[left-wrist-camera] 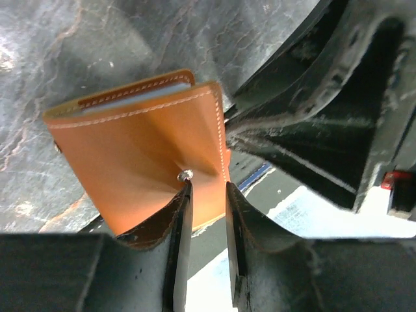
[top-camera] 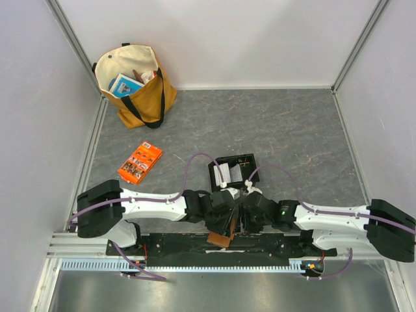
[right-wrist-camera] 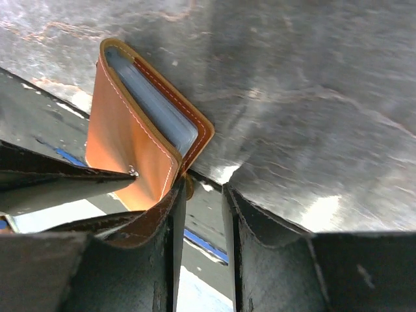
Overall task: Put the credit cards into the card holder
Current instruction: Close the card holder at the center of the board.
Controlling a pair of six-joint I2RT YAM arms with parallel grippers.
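From above, the card holder (top-camera: pixel 221 239) stands at the counter's (top-camera: pixel 292 130) near edge, centre.

Left wrist: the left pincer (left-wrist-camera: pixel 208 195) is parted near its corner. A twist could spill the credit cards (left-wrist-camera: pixel 153 92) inside.

Right wrist: the right pincer (right-wrist-camera: pixel 203 195) is narrowly parted, its grip unclear, and it might knock the holder over.

The grey marbled table (top-camera: pixel 292 130) carries 3 things: a yellow tote bag (top-camera: pixel 153 104), an orange packet (top-camera: pixel 140 162), and a black tray (top-camera: pixel 231 158).
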